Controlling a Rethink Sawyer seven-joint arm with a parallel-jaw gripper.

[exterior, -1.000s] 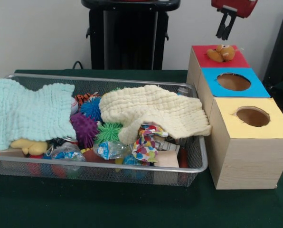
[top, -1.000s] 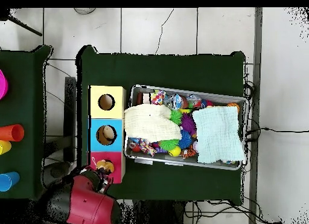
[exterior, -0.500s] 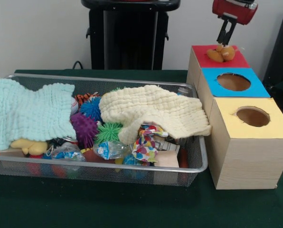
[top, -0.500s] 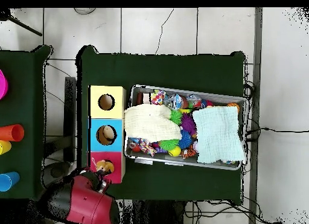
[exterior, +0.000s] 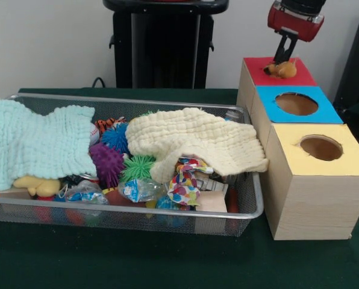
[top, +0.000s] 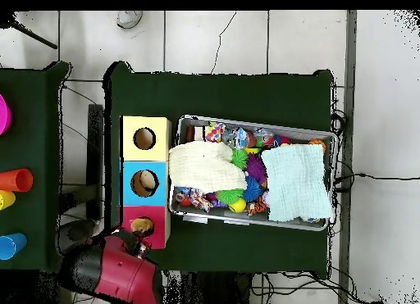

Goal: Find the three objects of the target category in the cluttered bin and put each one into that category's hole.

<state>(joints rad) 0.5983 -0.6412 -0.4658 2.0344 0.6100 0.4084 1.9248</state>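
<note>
A small orange plush toy (exterior: 282, 70) lies on the red box (exterior: 300, 76), partly sunk in its hole, also seen from above (top: 142, 226). My gripper (exterior: 284, 56) hangs straight over it, tips touching the toy, fingers drawn together with nothing between them. In the overhead view the red arm (top: 115, 272) covers the box's near edge. The mesh bin (exterior: 137, 212) holds a cream cloth (exterior: 197, 141), a pale blue cloth (exterior: 38, 144), purple (exterior: 106, 162), blue (exterior: 114, 137) and green (exterior: 137, 165) spiky balls, a yellow plush (exterior: 38, 185) and wrappers.
The blue box (exterior: 324, 111) and yellow box (exterior: 348, 159) stand in a row with the red one, right of the bin. A brownish object shows in the blue box's hole (top: 146, 182). Coloured cups (top: 16, 179) stand on a side table. A shoe (top: 130, 19) shows at the overhead view's top edge.
My gripper has come down from above the red box onto the plush toy. The toy sits lower in the hole. A shoe has shifted slightly at the overhead view's top.
</note>
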